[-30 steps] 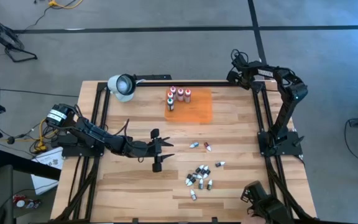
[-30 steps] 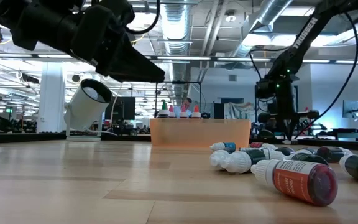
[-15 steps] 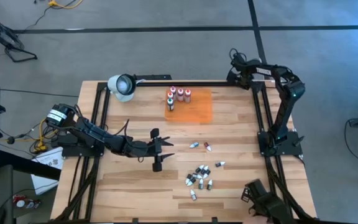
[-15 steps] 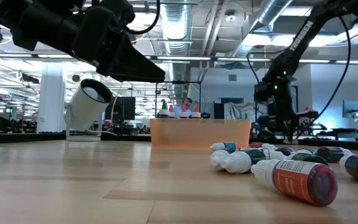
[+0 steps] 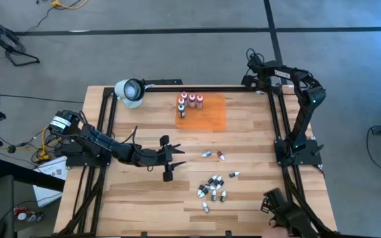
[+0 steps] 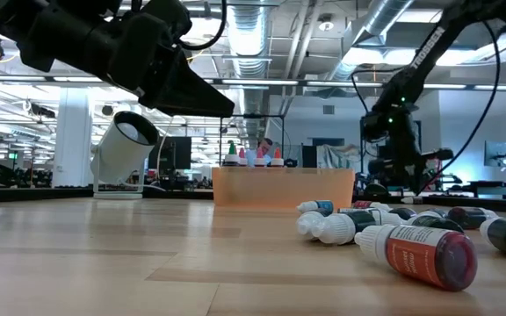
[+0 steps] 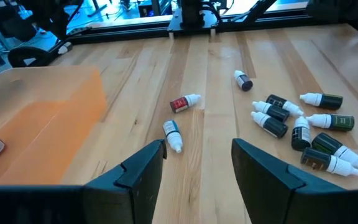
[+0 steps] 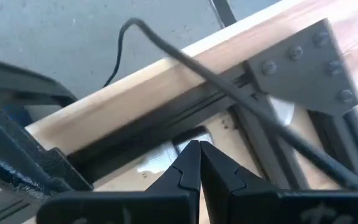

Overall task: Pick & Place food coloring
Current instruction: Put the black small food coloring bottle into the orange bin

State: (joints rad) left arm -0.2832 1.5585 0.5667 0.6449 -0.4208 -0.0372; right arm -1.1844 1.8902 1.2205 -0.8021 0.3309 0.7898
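Where mat [image 5: 202,111] lies, five bottles [image 5: 188,101]

You're in a robotics lab: exposed silver ceiling ducts [image 6: 262,35] at top centre, distant equipment benches [image 6: 25,180] at left.

Readable text: one brand word only

White capital letters spelling "TROSSEN" run along a link of the dark right robot arm [image 6: 429,46] in the low view. The red-labelled dropper bottle with a white cap [image 6: 418,253] lying nearest that camera carries small print, too fine to make out. No other lettering, numbers or signs can be read.
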